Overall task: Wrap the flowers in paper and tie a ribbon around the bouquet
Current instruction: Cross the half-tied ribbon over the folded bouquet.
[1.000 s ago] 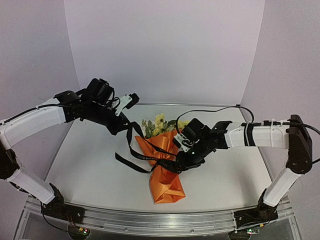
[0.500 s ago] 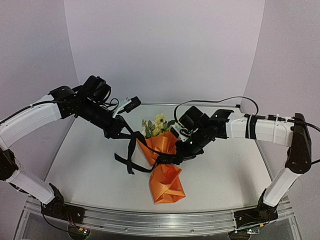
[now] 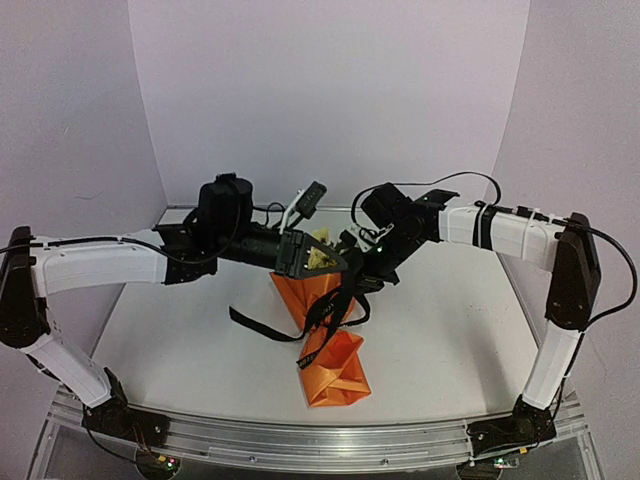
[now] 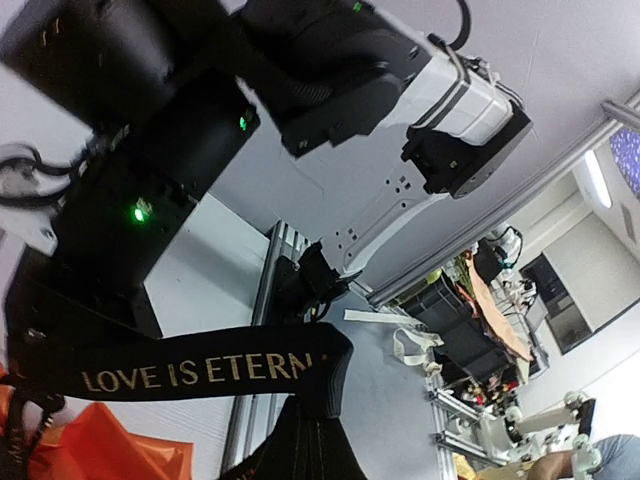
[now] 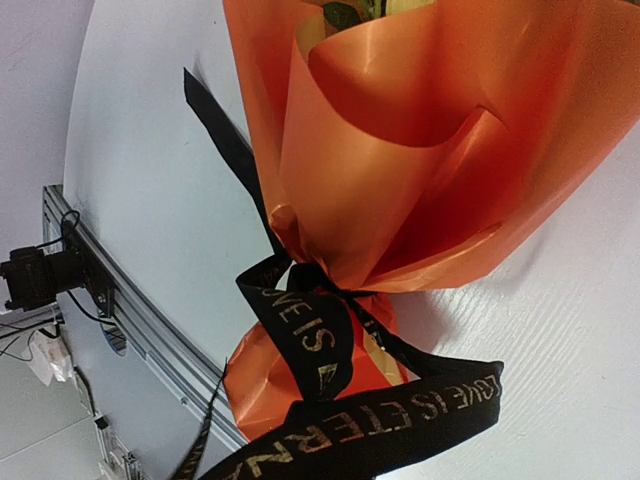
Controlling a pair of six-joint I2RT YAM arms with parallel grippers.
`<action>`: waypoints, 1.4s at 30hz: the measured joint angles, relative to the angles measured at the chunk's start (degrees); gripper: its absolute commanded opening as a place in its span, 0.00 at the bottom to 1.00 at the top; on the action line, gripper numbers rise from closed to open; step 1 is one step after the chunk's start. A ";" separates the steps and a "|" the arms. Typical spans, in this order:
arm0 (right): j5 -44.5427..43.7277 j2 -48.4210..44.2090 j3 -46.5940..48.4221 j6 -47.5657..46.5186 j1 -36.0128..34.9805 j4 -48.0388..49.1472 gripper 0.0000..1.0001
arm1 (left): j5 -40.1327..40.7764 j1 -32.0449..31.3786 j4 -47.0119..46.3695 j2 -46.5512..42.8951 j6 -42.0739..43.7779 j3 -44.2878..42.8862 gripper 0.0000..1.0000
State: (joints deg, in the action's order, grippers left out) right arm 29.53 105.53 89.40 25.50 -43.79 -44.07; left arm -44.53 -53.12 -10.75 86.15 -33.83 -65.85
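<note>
The bouquet lies mid-table, an orange paper cone with the flowers at its far end. The black ribbon is knotted round the cone's waist, and its strands rise to both grippers. My left gripper reaches over the blossoms from the left; in the left wrist view it is shut on a fold of the lettered ribbon. My right gripper hangs just right of it, shut on the ribbon; a band of ribbon crosses the bottom of its wrist view, and its fingers are hidden.
A loose ribbon tail lies on the table left of the cone. The metal rail runs along the near edge. Pale walls close the back and sides. The right arm fills the top of the left wrist view.
My left arm swung right from the back left to over the bouquet, carrying the ribbon. My right gripper shut on the ribbon and rose toward the flowers. The ribbon loops drew up.
</note>
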 measured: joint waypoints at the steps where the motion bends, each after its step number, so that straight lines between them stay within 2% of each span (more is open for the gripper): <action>1: 0.87 0.34 0.31 0.21 0.45 -0.03 0.00 | 2.55 -0.98 -4.32 0.56 -3.30 2.20 0.00; 4: 3.77 0.82 1.15 0.92 1.22 -0.46 0.00 | 13.47 -3.06 -18.45 1.03 -13.13 11.73 0.00; 7: 6.05 0.93 1.63 1.44 1.42 -0.48 0.00 | 23.78 -3.44 -25.77 1.66 -19.56 18.01 0.00; 14: 7.91 0.93 1.65 1.81 1.42 -0.80 0.00 | 44.40 -5.38 -28.17 -1.48 -25.74 21.61 0.00; 22: 9.32 1.28 2.15 1.78 2.04 -1.90 0.00 | 48.85 -5.60 -26.86 -2.46 -24.63 11.74 0.00; 31: 11.73 3.29 2.87 1.79 3.23 -2.56 0.00 | 50.06 -6.75 -26.94 -0.83 -29.44 8.05 0.00; 34: 12.40 3.63 2.87 1.75 3.53 -2.81 0.00 | 52.59 -7.70 -22.63 -1.42 -29.98 7.27 0.00; 39: 13.52 3.58 2.84 1.46 3.70 -3.06 0.00 | 59.25 -8.18 -9.13 -5.80 -30.45 7.10 0.00; 42: 13.61 3.12 2.83 1.10 3.70 -3.29 0.00 | 60.12 -7.81 -1.53 -7.26 -27.61 4.92 0.00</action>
State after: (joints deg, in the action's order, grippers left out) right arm 43.13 108.65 92.23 26.60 -40.10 -47.37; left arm 15.59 -60.93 -12.28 78.89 -61.43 -60.93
